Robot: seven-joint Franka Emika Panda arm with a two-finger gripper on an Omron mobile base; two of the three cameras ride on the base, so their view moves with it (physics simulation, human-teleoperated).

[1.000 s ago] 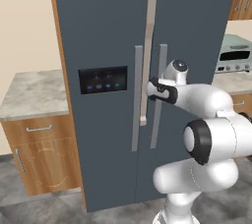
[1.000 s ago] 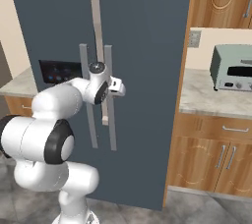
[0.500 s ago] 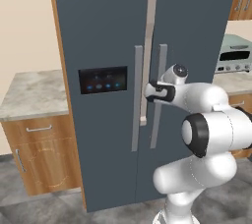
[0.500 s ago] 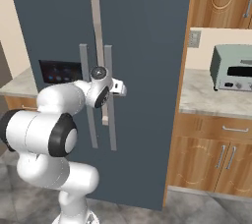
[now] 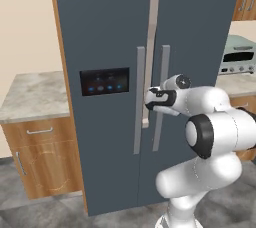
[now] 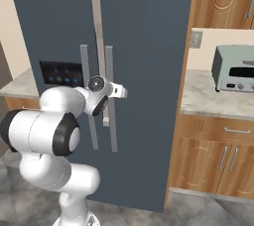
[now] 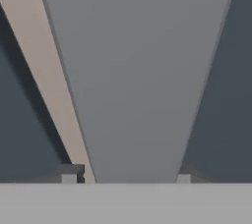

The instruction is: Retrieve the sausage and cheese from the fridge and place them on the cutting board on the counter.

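Fridge handle (the right door's) sits between pincer tips.

No readable text anywhere. Fridge panel: blue-lit dots only, no legible characters. Toaster oven: no legible marks.

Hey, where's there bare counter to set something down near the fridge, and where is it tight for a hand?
Bare stone: the counter left of the fridge, against the beige wall, and the strip in front of the toaster oven on the right. Tight: between the two door handles, where the end effector straddles one.
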